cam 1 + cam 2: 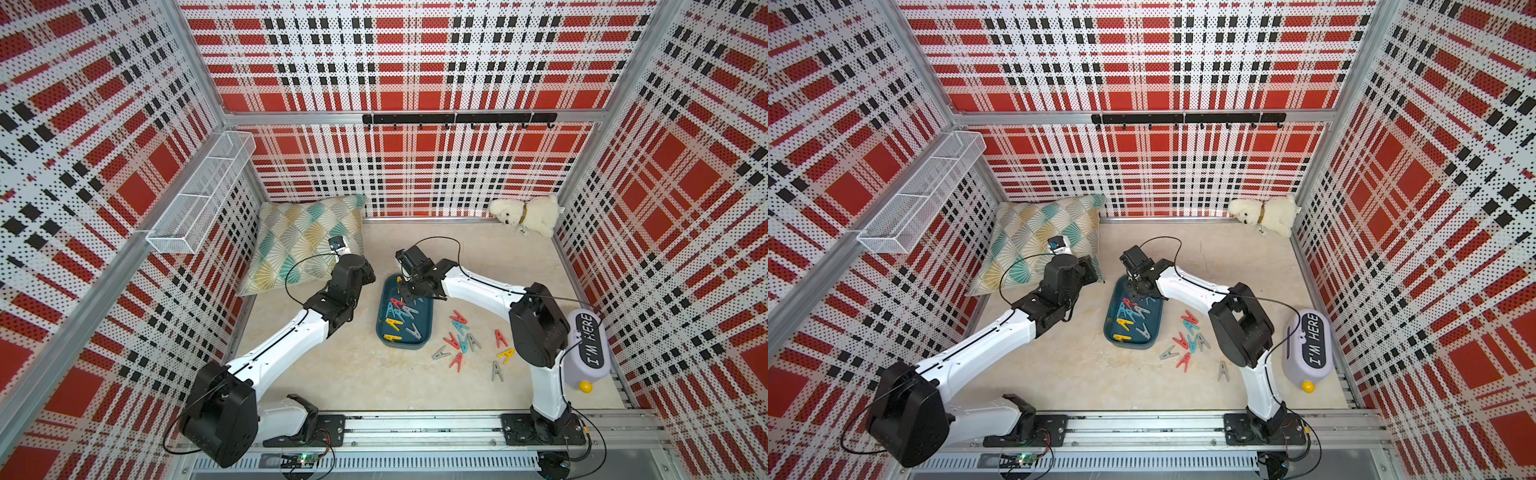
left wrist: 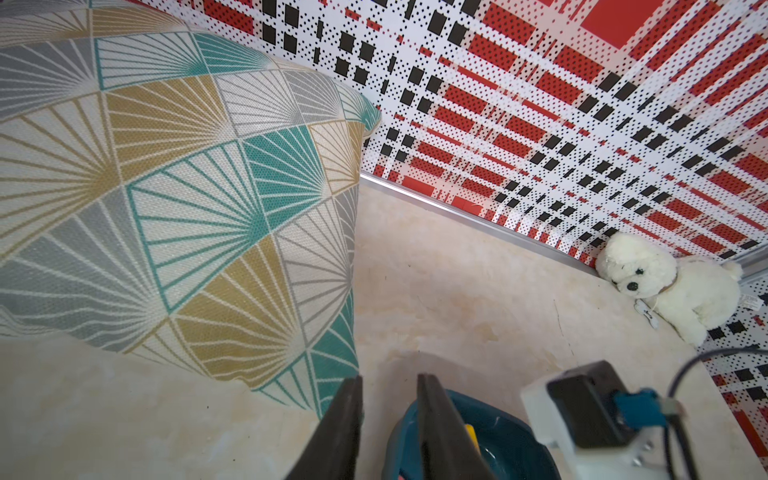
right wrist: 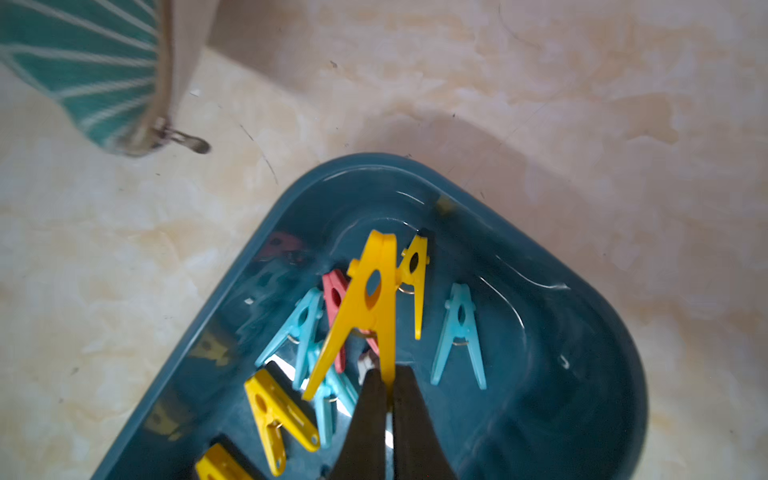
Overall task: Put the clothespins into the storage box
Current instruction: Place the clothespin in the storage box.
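Observation:
The dark teal storage box (image 1: 422, 343) (image 1: 1152, 336) lies mid-table and holds several yellow, light blue, red and grey clothespins (image 1: 401, 316). Over its far end, my right gripper (image 3: 388, 376) (image 1: 409, 296) is shut on one leg of a yellow clothespin (image 3: 370, 299), which hangs above the ones in the box (image 3: 602, 316). Several more clothespins (image 1: 459, 332) lie loose on the table to the right of the box, with a grey one (image 1: 496, 371) nearest the front. My left gripper (image 2: 390, 380) stands open and empty beside the box's far left corner (image 2: 511, 440).
A patterned pillow (image 1: 307, 241) leans in the back left corner, close to my left gripper. A white plush dog (image 1: 525, 214) sits at the back right. A lavender "I'M HERE" container (image 1: 590, 345) stands to the right of my right arm. A white wire basket (image 1: 199, 195) hangs on the left wall.

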{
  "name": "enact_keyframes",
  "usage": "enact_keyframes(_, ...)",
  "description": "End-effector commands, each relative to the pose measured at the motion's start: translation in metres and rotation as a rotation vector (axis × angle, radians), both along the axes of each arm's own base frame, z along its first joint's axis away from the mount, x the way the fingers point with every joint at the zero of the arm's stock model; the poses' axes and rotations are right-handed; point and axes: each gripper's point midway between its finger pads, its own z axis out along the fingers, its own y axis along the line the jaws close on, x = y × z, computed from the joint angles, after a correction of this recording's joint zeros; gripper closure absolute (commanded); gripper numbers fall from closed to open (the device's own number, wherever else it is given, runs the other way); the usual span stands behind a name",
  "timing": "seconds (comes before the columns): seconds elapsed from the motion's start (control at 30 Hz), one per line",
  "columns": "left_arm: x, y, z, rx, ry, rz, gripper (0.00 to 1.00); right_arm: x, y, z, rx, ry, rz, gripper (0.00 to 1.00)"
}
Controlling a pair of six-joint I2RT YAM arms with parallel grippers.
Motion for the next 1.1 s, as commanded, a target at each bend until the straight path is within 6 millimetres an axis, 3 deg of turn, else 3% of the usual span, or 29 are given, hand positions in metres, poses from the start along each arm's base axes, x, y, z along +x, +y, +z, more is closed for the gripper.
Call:
enact_keyframes(0.0,-0.002,0.004,0.016,-0.012,-0.028,0.015,0.71,0.006,0.005,-0.004,0.001,0.011,-0.015,0.94)
enact_keyframes(0.37,-0.006,0.009,0.019,-0.009,-0.033,0.025,0.70,0.008,0.021,-0.036,-0.009,0.074,-0.004,0.94)
enact_keyframes(0.73,-0.007,0.012,0.014,-0.008,-0.027,0.024,0.70,0.009,0.028,-0.054,0.007,0.096,-0.025,0.94)
enact_keyframes(0.93,-0.008,0.013,0.015,-0.012,-0.031,0.024,0.70,0.009,0.030,-0.053,0.007,0.091,-0.035,0.94)
enact_keyframes(1.07,-0.008,0.014,0.015,-0.012,-0.032,0.025,0.70,0.008,0.032,-0.041,0.005,0.065,-0.032,0.94)
